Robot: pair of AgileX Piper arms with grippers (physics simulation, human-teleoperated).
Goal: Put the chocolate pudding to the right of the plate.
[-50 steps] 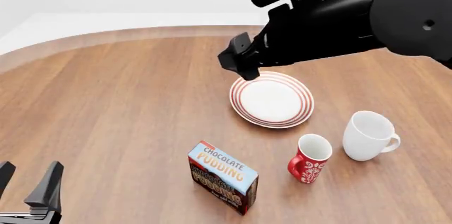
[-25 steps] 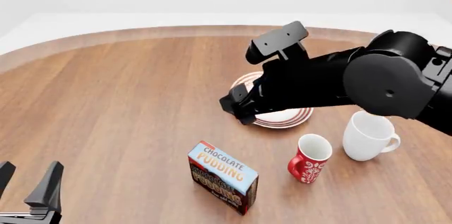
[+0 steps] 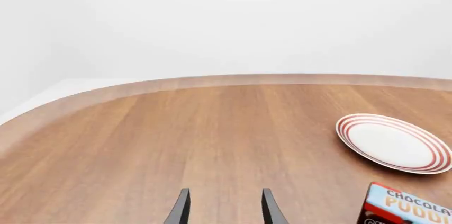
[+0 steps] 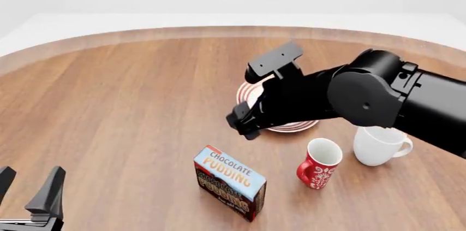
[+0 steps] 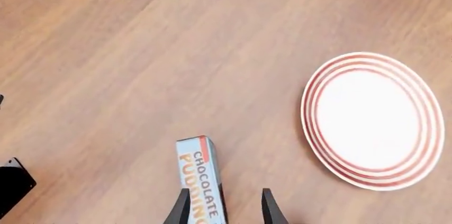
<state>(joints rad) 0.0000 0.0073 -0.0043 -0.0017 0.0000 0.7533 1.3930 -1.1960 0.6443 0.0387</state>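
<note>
nearest the camera, the left gripper [image 4: 29,198] waits open, holding nothing. just past it the pudding [image 4: 229,182], a small card box, stands on the smooth wood table [image 4: 109,105], left of the red mug [image 4: 318,163]. the right gripper [image 5: 222,208] is open above it. a crooked grab could tip it. farther back sits the round plate [image 5: 372,119].
</note>
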